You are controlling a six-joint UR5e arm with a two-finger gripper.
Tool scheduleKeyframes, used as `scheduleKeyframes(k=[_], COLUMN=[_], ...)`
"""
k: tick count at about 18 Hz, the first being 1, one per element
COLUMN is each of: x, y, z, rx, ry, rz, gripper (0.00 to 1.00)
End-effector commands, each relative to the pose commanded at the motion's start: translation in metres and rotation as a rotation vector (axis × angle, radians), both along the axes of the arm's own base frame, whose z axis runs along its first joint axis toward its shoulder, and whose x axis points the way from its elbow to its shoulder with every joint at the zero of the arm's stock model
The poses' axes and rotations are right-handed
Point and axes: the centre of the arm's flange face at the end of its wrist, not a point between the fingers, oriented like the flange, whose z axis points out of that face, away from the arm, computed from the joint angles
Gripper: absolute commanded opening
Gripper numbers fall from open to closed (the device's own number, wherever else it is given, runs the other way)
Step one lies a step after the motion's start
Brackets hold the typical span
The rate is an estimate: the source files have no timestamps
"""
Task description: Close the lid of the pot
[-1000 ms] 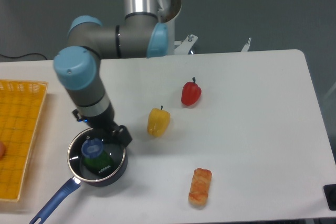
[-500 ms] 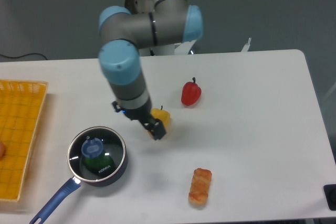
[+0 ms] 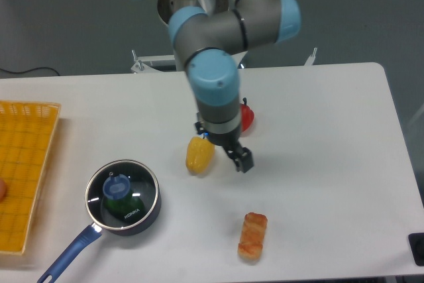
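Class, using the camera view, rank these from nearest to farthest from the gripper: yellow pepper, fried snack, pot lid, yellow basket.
1. Yellow pepper, just to the image left of the gripper.
2. Fried snack, below it, toward the front edge.
3. Pot lid, lower left, on the pot.
4. Yellow basket, far left.

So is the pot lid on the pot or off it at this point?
On. The pot lid sits flat over the pot, rim matching rim, blue knob centred. The tool is away, near the yellow pepper.
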Motion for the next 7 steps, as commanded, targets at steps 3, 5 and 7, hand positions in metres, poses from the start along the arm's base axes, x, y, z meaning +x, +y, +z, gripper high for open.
scheduleKeyframes(k=[3,5,7], x=[-0.016,-0.025,-0.033], y=[-0.013,-0.017,-0.020], z=[0.000,-0.001,-0.003], rx=[0.015,0.038,0.044], ry=[-0.012,-0.009,0.001], rz=[-0.060,-0.058,-0.049], gripper=[1.00,1.00,1.00])
